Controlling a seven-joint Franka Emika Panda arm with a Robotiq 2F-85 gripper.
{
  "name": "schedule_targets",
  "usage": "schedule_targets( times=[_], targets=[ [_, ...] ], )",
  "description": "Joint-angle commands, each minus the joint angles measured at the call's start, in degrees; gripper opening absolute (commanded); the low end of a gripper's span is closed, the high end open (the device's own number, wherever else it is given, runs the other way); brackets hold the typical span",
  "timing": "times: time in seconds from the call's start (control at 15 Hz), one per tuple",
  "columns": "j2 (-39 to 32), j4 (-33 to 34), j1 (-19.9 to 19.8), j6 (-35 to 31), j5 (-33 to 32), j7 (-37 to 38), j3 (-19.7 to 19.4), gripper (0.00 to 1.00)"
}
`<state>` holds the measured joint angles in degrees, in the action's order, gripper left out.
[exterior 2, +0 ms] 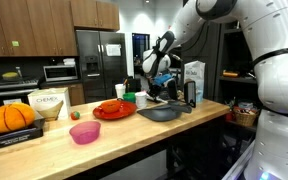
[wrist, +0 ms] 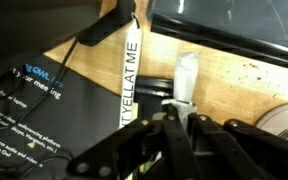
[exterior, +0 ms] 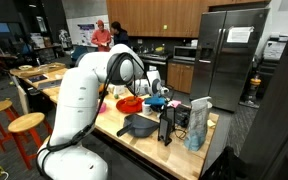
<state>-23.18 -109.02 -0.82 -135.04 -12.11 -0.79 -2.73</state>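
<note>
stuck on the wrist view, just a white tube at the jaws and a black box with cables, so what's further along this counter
observer: a red plate sits on the wooden counter, beside a dark pan.
operator: anything past the plate
observer: an orange pumpkin rests on a flat black box, at the end away from the pan.
operator: anyone around
observer: a person in a red shirt stands far back in the kitchen.
</note>
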Motion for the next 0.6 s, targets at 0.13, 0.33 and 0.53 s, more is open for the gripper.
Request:
schedule_targets(
  times=[0.13, 0.33, 0.53],
  targets=[
    [1.42, -0.51, 1.33, 1.29, -3.79, 2.34, -1.83, 0.02],
    [3.02, -1.14, 2.25, 1.58, -7.05, 5.80, -3.18, 0.02],
    [4.99, -1.54, 3.05, 1.69, -10.24, 9.00, -4.21, 0.02]
  ],
)
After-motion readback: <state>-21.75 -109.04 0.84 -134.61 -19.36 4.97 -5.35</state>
